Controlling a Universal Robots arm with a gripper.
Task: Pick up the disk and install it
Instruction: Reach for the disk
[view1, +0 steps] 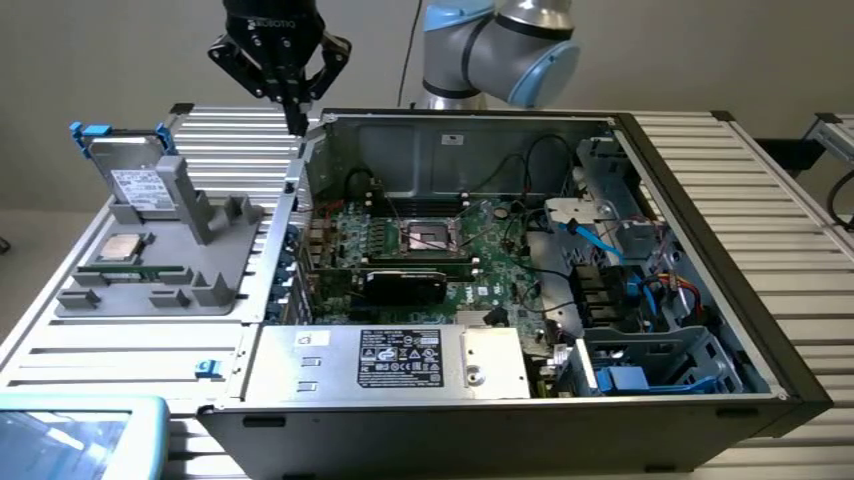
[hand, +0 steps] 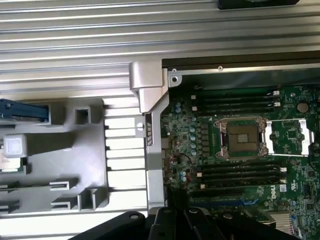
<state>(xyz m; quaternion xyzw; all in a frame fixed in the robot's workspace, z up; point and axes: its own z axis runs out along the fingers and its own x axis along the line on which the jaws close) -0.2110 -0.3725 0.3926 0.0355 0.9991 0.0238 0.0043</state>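
Note:
The disk (view1: 136, 180) stands upright in a slot at the back of a grey holder (view1: 200, 275) on the exterior view's left. It is silver-grey with a white label and a blue carrier with tabs at its top. In the wrist view its blue edge (hand: 25, 111) shows from above. My gripper (view1: 294, 112) hangs above the case's back left corner, to the right of the disk and well apart from it. Its fingers are shut with nothing between them. In the wrist view, the gripper (hand: 176, 200) is over the case wall.
An open computer case (view1: 454, 150) lies on the ribbed table, showing the motherboard and its processor socket (view1: 434, 235). A drive cage (view1: 667, 365) with another blue-fronted drive (view1: 621, 380) is at the front right. A square processor chip (view1: 123, 246) lies in the holder.

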